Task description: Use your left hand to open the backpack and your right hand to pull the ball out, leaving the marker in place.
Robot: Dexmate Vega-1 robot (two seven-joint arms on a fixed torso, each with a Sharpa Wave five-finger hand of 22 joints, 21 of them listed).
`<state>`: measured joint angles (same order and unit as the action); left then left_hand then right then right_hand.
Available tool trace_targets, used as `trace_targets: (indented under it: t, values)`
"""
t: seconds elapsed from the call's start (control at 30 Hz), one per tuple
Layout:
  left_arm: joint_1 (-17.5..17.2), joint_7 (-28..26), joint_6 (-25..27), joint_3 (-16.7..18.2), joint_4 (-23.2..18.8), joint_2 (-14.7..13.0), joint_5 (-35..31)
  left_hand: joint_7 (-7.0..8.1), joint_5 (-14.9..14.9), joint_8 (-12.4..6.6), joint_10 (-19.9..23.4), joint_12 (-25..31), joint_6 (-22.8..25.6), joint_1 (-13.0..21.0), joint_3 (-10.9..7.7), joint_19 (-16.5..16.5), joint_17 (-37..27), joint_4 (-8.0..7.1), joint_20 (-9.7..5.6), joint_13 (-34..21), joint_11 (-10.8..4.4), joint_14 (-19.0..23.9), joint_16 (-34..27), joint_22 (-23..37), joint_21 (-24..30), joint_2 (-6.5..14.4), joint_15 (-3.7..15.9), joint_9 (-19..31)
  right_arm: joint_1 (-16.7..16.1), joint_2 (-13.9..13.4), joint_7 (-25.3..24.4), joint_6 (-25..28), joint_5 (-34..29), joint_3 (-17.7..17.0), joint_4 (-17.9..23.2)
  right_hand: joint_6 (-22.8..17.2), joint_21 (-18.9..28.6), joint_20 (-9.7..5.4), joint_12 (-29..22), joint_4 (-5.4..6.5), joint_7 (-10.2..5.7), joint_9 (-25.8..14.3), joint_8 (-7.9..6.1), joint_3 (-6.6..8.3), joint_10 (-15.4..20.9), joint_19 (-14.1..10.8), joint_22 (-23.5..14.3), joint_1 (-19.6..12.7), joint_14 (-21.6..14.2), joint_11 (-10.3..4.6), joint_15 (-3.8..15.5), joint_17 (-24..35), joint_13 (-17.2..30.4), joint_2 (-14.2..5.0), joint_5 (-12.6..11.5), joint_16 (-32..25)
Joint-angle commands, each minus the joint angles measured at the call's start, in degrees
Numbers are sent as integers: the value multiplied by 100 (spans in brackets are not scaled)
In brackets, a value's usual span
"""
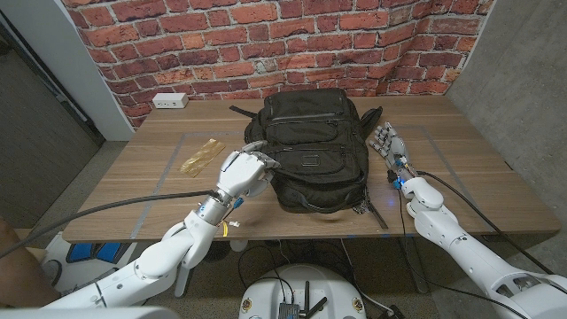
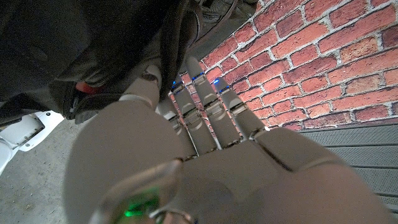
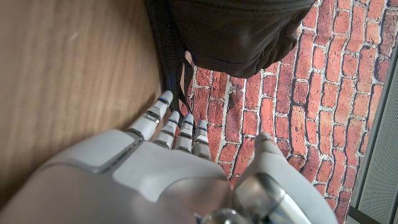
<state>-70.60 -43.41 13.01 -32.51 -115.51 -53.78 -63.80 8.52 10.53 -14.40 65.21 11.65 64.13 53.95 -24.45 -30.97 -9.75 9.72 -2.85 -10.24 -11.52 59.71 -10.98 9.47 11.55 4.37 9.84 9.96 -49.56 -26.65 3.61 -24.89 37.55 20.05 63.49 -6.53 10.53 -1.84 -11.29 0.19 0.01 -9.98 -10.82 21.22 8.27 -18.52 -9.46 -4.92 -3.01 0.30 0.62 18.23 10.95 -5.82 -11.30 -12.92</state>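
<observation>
backpack (image 1: 315, 149) sits mid-table, looks zipped | left hand (image 1: 245, 171) at its 9 o'clock, fingers curled onto the edge, can't tell if it's gripping | right hand (image 1: 388, 144) at 3 o'clock, fingers spread, holding nothing

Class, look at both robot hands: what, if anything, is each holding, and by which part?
The left hand is at the backpack's left front edge; whether it grips cannot be told. The right hand holds nothing, fingers apart beside the backpack.

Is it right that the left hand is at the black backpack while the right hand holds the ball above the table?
Not quite. In the head view the right hand holds nothing; it waits open beside the black backpack. The left hand is indeed at the backpack.
</observation>
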Motion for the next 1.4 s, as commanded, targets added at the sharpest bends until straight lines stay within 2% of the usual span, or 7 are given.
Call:
trace_targets:
  t: [0.03,0.33,0.73,1.17,1.27,1.4]
  values:
    - [100,58,13,15,14,44,47,-30,-3,-52,140,-4,142,-48,-86,-53,-33,-11,-836,-26,-7,175,-19,24,-39,39,389,39,9,12,-55,5,-6,-8,-12,-65,21,11,-1,-40,-7,-18,0,14,56,-38,-9,25,-41,-4,12,8,14,-206,24,-42]
    - [171,148,-53,58,-29,177,332,-71,-4,-55,268,-9,214,-76,-138,-64,-35,-5,-838,-30,-9,325,-20,23,-49,45,391,47,-19,-15,-56,2,10,-31,29,-74,21,13,0,-44,-8,-19,-2,15,53,-41,-9,27,-36,0,19,9,15,-206,25,-43]
    - [339,325,-147,106,-66,281,504,-39,-8,-47,296,-25,228,-90,-164,-61,-33,0,-843,-31,-13,363,-5,22,-57,35,393,51,-131,-79,-97,31,56,-84,210,-86,21,9,1,-49,-14,-19,-5,18,50,-43,-9,27,-37,-2,28,11,14,-208,25,-47]
    - [496,663,-193,210,-194,348,681,-18,-17,-46,371,-32,258,-135,-205,-52,-38,-13,-846,-34,-10,450,-5,22,-65,51,392,57,-235,-149,-191,99,84,-140,402,-89,20,7,-1,-52,-21,-19,-4,20,56,-41,-9,28,-36,-3,25,13,14,-210,26,-49]
    - [566,885,-246,244,-233,364,847,-30,-19,-46,370,-39,263,-144,-211,-53,-34,-9,-846,-34,-12,450,4,23,-65,40,391,58,-267,-183,-200,135,108,-161,479,-91,21,3,-2,-55,-23,-19,-4,24,57,-44,-9,23,-35,-2,27,12,14,-216,25,-50]
    - [666,919,-331,261,-194,455,985,-29,-19,-44,365,-49,266,-152,-220,-63,-30,-6,-845,-35,-13,440,18,24,-62,32,391,60,-322,-253,-255,198,103,-187,627,-92,20,4,-2,-57,-20,-19,-4,26,59,-41,-9,21,-35,0,25,13,14,-218,25,-50]
